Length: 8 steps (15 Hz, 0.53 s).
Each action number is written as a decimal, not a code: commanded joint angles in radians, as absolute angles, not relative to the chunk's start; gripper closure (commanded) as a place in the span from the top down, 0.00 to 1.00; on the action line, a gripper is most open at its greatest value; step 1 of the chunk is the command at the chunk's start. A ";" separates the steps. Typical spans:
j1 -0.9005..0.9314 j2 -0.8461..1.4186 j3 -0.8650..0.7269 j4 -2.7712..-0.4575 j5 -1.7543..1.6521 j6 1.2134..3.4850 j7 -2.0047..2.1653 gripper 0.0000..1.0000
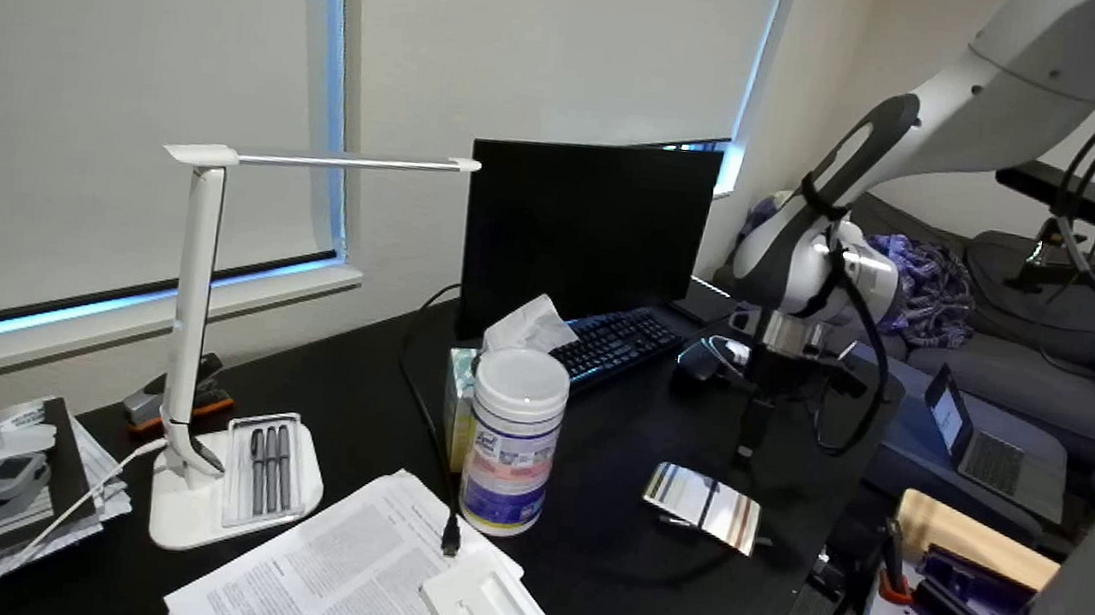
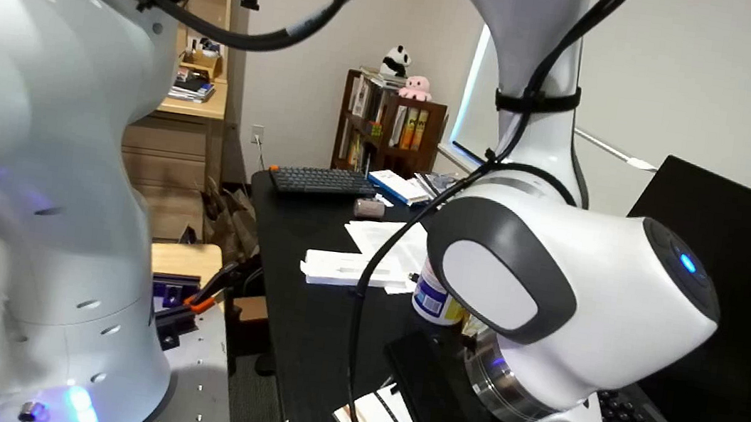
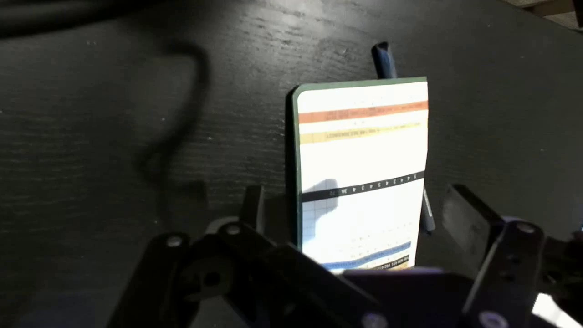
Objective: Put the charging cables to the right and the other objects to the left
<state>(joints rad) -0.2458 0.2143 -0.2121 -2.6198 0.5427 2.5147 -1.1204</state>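
Jaws spread apart, striped booklet (image 3: pixel 364 155) below, framed between

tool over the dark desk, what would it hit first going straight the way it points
Probably the striped card: in the wrist view it shows between the open jaws of the tool. Depth is unclear, so they might straddle it and reach the desk first.

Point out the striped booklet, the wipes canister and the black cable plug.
Striped booklet (image 3: pixel 362 159): wrist view, on the white area between the yellow and black bands.
Wipes canister (image 1: pixel 512 448): in an exterior view, on its label.
Black cable plug (image 1: pixel 451 537): in an exterior view, on the plug's body.
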 commanded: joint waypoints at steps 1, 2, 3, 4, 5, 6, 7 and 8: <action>-0.289 0.323 -0.165 -2.538 0.510 2.462 -1.118 1.00; -0.295 0.345 -0.153 -2.522 0.508 2.458 -1.115 1.00; -0.300 0.364 -0.144 -2.509 0.507 2.463 -1.106 1.00; -0.304 0.379 -0.136 -2.499 0.502 2.466 -1.106 1.00; -0.310 0.397 -0.126 -2.484 0.497 2.464 -1.107 1.00; -0.316 0.415 -0.117 -2.469 0.490 2.458 -1.110 1.00; -0.323 0.432 -0.109 -2.455 0.480 2.445 -1.113 1.00; -0.331 0.450 -0.100 -2.437 0.466 2.418 -1.117 1.00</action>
